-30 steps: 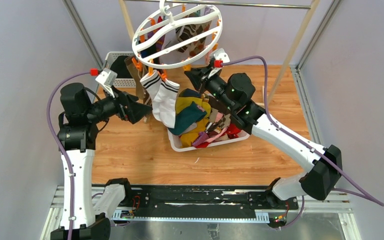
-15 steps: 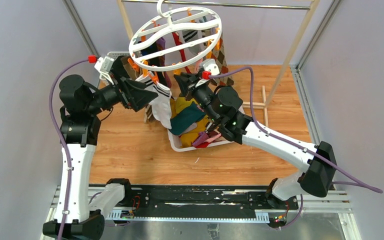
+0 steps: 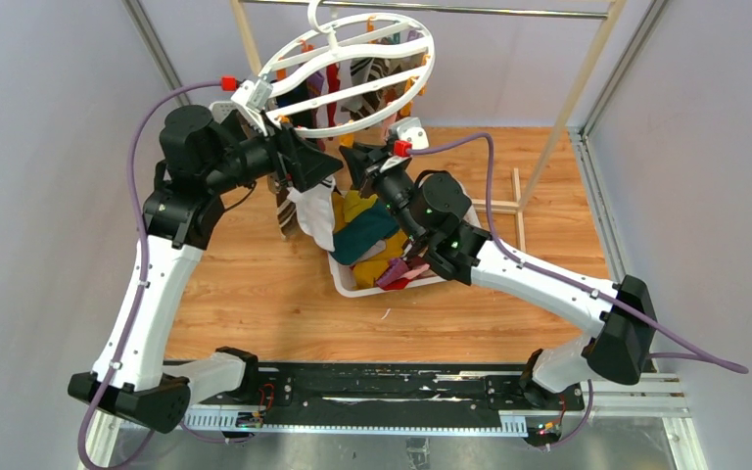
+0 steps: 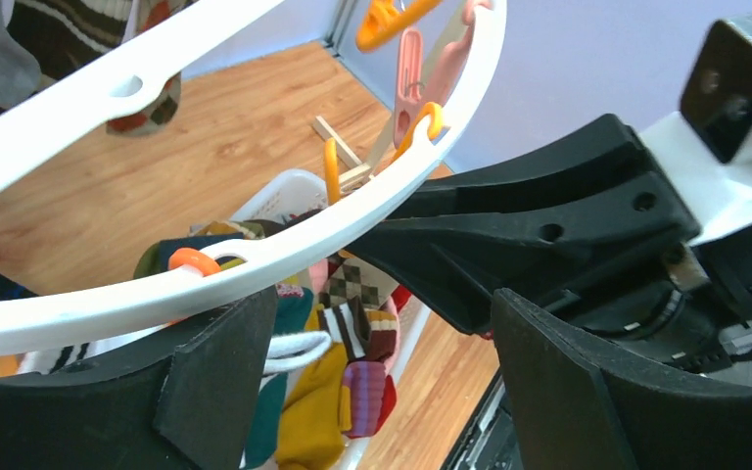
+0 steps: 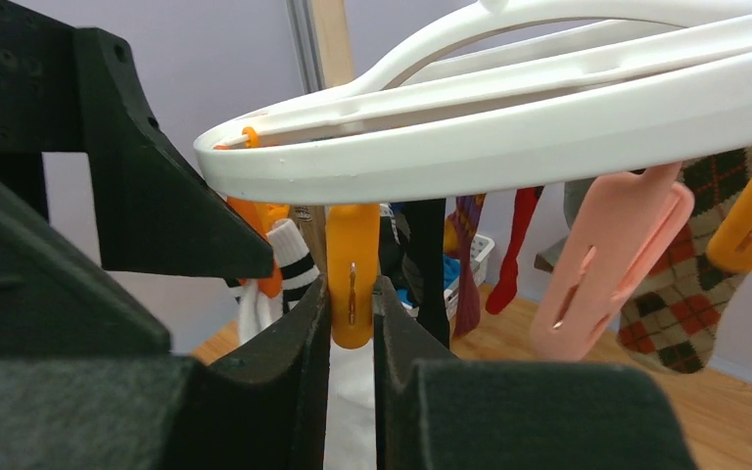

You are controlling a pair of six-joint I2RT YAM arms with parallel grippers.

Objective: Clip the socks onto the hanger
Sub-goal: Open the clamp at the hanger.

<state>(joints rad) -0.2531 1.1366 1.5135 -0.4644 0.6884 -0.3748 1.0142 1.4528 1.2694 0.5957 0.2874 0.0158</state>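
The white round hanger (image 3: 348, 73) hangs from the rail, with several socks clipped under it. My right gripper (image 3: 360, 162) is shut on an orange clip (image 5: 352, 279) under the ring's (image 5: 509, 127) near rim. A white sock (image 5: 350, 392) shows just below that clip, between the fingers. My left gripper (image 3: 321, 174) is wide open just under the ring (image 4: 255, 264), close beside the right gripper (image 4: 548, 225), with nothing between its fingers (image 4: 215, 382). A white sock with black stripes (image 3: 315, 211) hangs below it. Loose socks (image 3: 377, 235) fill the basket.
The white basket (image 3: 348, 284) stands on the wooden floor under the hanger. A pink clip (image 5: 607, 259) and a brown argyle sock (image 5: 685, 313) hang to the right of the gripped clip. Wooden poles (image 3: 587, 78) and a metal rail stand at the back.
My left arm has risen and swung right, up to the ring's near rim. My right gripper moved a little left with the clip and then held still. The hanger has swung and tilted.
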